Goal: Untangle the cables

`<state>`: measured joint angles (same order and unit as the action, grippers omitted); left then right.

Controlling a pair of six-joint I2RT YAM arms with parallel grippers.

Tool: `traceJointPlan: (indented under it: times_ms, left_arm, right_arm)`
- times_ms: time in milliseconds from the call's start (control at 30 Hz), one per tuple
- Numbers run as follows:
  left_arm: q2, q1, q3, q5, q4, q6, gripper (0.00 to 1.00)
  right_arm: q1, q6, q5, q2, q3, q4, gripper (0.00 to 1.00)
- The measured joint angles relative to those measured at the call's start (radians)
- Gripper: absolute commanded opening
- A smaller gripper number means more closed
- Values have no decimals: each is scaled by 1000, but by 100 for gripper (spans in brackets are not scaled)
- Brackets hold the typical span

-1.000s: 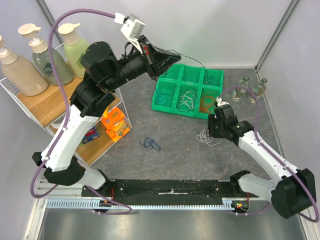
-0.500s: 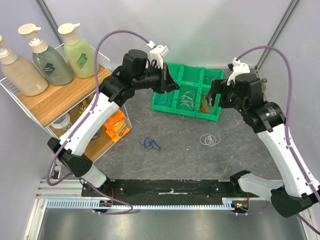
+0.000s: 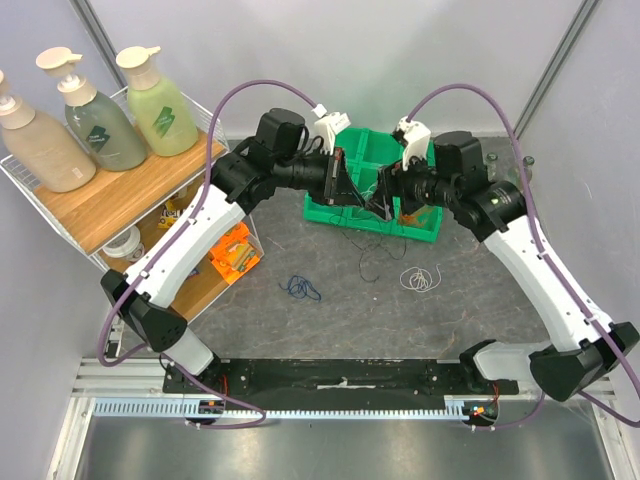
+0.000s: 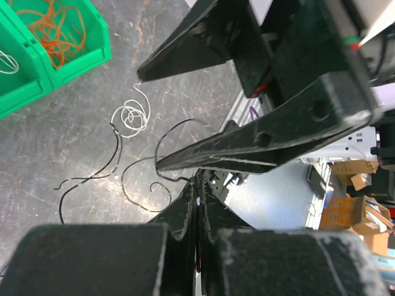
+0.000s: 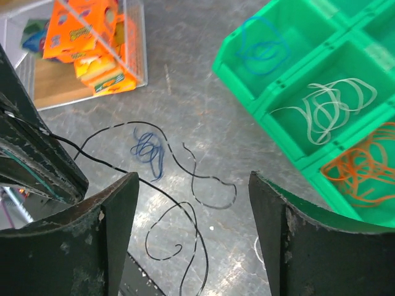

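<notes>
While the left gripper (image 4: 196, 206) clamps the thin black wire (image 4: 122, 182) and the right gripper (image 5: 192, 185) gapes near it, pulling could tighten its loops.

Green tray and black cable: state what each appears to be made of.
Green tray: looks like moulded hard plastic, semi-glossy, with uniform colour, thin straight walls and soft highlights. Black cable: seemingly a thin plastic-sheathed wire, smooth; it holds loose springy curves. Its core is hidden.
</notes>
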<state>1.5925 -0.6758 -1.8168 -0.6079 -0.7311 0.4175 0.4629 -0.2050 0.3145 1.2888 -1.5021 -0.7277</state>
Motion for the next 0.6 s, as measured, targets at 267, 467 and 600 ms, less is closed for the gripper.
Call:
traceJointPlan:
  times_ms: [267,467,600]
  left_arm:
    - [-1,0,28,-52,1,39,2]
    - [-2,1,28,-56,0,42,2]
    - [0,6,25,-80,-1,46,2]
  right_arm:
    - [6,15,139,-23,96,63,71]
    - [6,21,101,-104,141,57,76]
    - [6,49,68,-160,141,51,75]
